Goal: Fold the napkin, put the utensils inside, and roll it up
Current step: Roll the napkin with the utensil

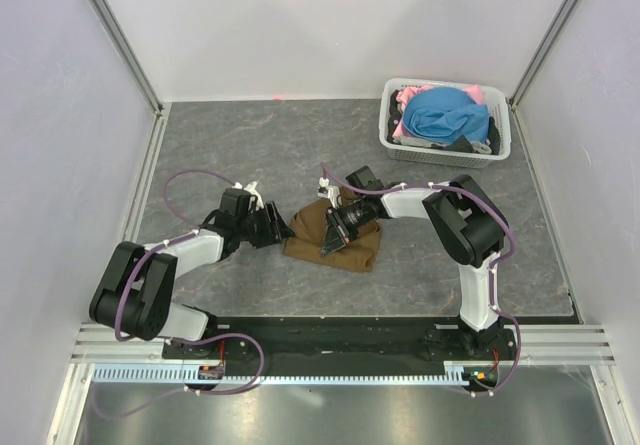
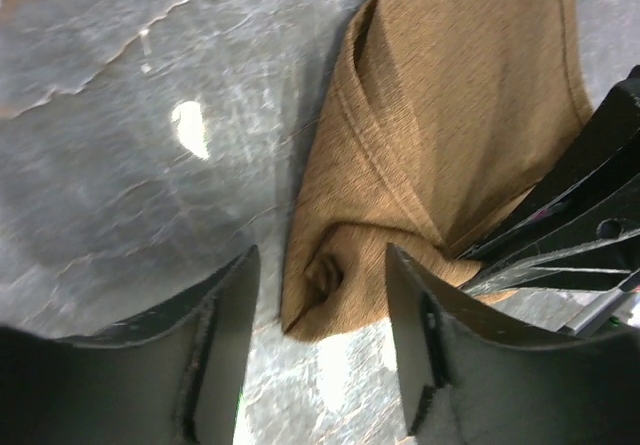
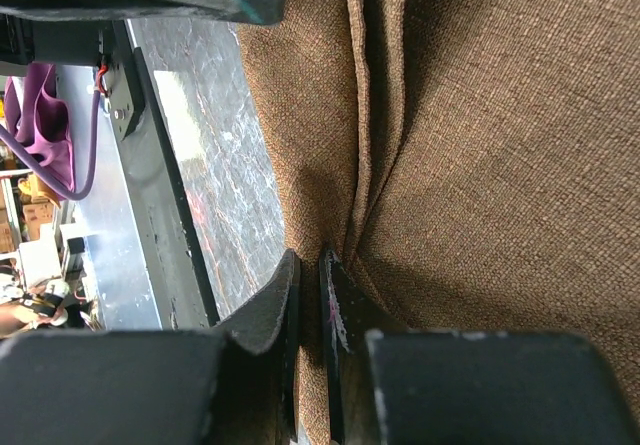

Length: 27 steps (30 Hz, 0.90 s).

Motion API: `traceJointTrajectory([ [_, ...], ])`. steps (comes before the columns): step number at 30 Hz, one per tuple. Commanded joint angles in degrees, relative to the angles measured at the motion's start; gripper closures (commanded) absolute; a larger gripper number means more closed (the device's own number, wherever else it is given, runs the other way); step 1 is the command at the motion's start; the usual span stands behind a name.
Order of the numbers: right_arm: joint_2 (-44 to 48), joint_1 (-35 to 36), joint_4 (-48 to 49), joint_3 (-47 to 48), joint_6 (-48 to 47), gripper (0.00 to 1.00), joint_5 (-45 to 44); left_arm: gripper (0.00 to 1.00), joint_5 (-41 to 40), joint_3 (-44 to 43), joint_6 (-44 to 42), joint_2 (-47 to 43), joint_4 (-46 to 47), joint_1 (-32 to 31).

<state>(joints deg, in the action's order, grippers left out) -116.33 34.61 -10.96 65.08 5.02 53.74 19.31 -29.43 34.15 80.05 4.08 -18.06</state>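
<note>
Brown cloth, the napkin (image 1: 305,237), lies bunched mid-table. At its nine o'clock the left gripper (image 2: 320,255) stands spread wide around a corner, gripping nothing. The right gripper (image 3: 310,260) is pinched tight on a fold.

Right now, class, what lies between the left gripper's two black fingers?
The bunched corner of the plain brown cloth napkin, lying on the grey table; the left wrist view shows it.
</note>
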Motion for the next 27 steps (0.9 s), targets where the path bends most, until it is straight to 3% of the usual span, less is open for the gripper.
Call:
traceJointTrajectory([
  [1, -4.25, 0.2, -0.82, -1.45, -3.35, 0.96, -9.44, 0.49, 3.27, 1.48, 1.97, 3.0, 5.85, 0.14],
  [8, -4.52, -0.25, -0.73, -0.92, -2.91, 0.95, -9.44, 0.74, 5.39, 3.85, 2.41, 3.71, 7.17, 0.22],
  [9, -4.43, -0.25, -0.73, -0.83, -2.91, 0.95, -9.61, 0.83, 5.56, 4.03, 2.41, 3.71, 7.26, 0.22],
  [12, -3.64, -0.25, -0.73, -0.48, -2.12, 0.92, -10.23, 0.98, 6.53, 3.94, 2.15, 4.67, 7.35, 0.14],
  [15, -0.57, -0.25, -1.16, 0.05, -1.24, 0.8, -12.07, 0.98, 7.49, 3.77, 2.15, 5.2, 7.18, 0.14],
  [16, 0.57, -0.33, -1.52, 0.05, -0.98, 0.7, -13.47, 0.98, 7.41, 3.68, 1.97, 5.29, 6.39, 0.14],
  [22, 12.17, 2.82, -3.54, -0.39, -3.78, 0.38, -20.32, 0.98, 6.36, 1.92, 1.0, 5.64, 1.91, 0.14],
  [27, 20.0, 13.17, -1.1, -4.69, -9.05, 0.3, -39.35, 0.98, 5.57, 0.34, 0.92, 5.99, -2.58, 0.14],
])
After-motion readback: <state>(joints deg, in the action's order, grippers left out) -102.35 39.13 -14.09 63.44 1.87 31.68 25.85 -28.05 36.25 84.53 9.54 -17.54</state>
